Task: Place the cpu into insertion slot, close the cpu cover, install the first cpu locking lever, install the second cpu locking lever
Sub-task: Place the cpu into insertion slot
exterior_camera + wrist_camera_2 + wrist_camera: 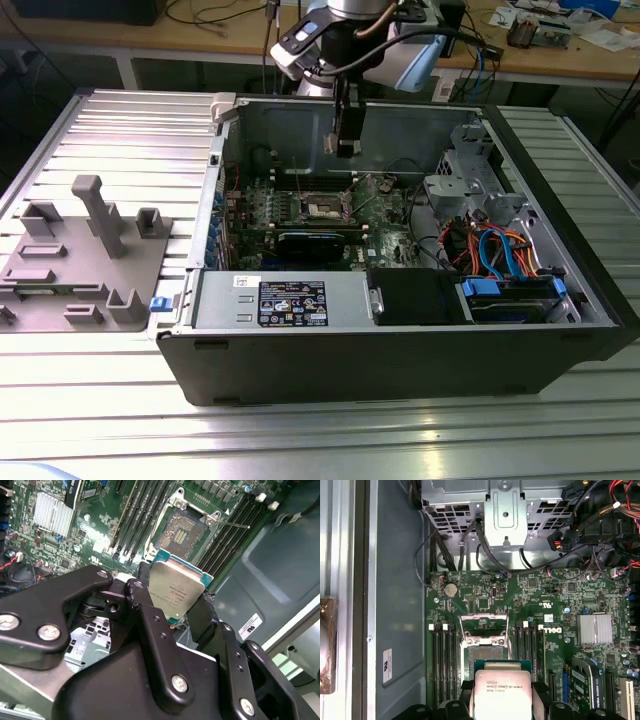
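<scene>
My gripper hangs inside the open computer case, above the green motherboard. It is shut on the cpu, a flat square chip with a silver-grey top, clamped by its edges between the black fingers. In the first wrist view the cpu sits in the gripper, short of the insertion slot. The insertion slot lies bare, dark in the middle with a silvery rim. The cpu cover stands raised open on its hinge. A thin wire lever sticks out beside the slot.
The case walls box in the board. A black card lies in front of the slot, a labelled power supply nearer the front wall, and a drive cage with blue and orange cables toward the exterior view's right. A grey fixture stands outside on the table.
</scene>
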